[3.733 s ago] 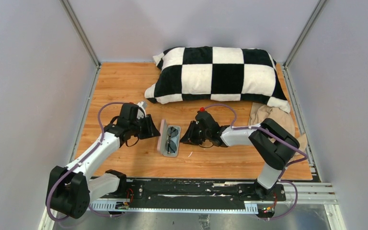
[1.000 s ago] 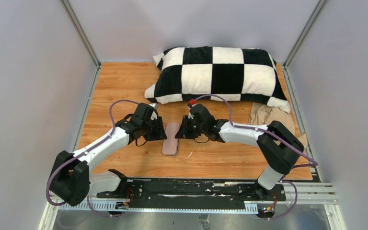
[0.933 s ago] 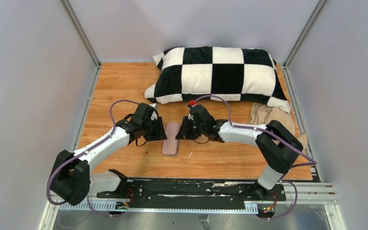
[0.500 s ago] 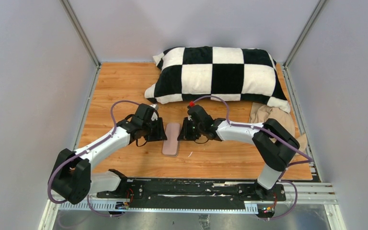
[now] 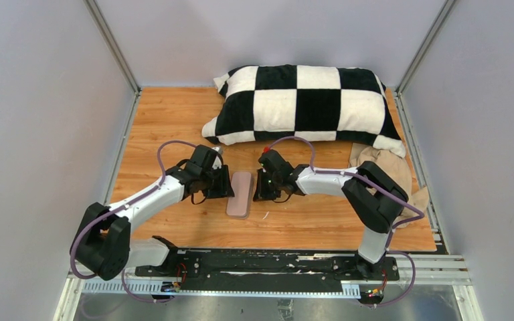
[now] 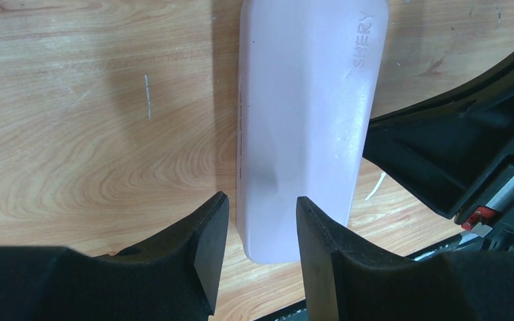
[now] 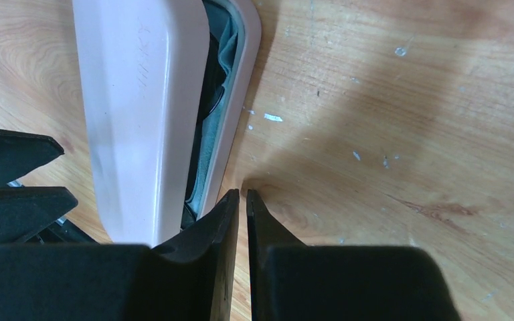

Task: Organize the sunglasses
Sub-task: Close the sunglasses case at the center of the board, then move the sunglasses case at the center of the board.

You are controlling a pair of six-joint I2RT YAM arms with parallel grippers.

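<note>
The pinkish-grey case [image 5: 240, 194] lies on the wooden table between my two grippers, its lid down. In the right wrist view the lid [image 7: 140, 114] stands slightly ajar. A dark sliver of the sunglasses [image 7: 210, 100] and blue-grey cloth [image 7: 227, 47] show in the gap. My right gripper [image 7: 243, 195] is shut and empty, its tips at the case's open edge; it also shows in the top view [image 5: 260, 187]. My left gripper [image 6: 260, 214] is open over one end of the case [image 6: 301, 120], on the case's left in the top view [image 5: 226, 183].
A large black-and-white checkered pillow [image 5: 304, 103] lies at the back of the table. A crumpled beige cloth [image 5: 381, 164] sits at the right, partly under the pillow. Grey walls close in the left, right and back sides.
The case, open with the sunglasses showing 3.8 s ago, now has its lid down. In the last second my right gripper has closed beside the case. The left gripper has barely moved.
</note>
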